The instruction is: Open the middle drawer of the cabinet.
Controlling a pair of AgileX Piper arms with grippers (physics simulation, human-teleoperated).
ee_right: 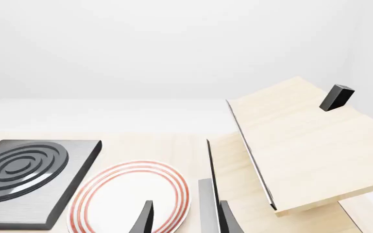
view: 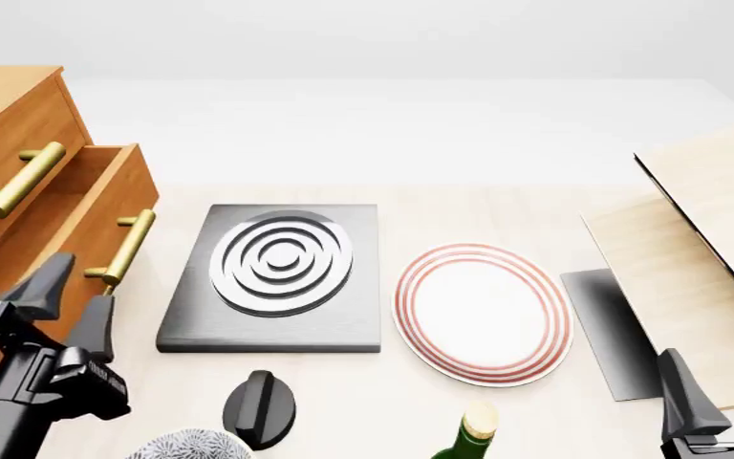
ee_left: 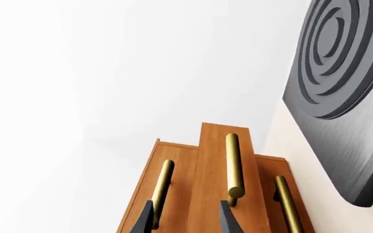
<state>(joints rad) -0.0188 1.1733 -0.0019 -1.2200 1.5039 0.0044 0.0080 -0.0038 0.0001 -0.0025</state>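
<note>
Front view: at left edge, the middle drawer juts from the cabinet; left gripper gapes wide and empty below it, right gripper likewise, lower right.

The cabinet runs off the left edge; its lowest drawer is hidden behind the left arm.

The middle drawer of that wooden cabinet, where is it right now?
In the front view the middle drawer sits at the far left, pulled out from the cabinet, beside the dark ringed slab, just above the left gripper.
</note>
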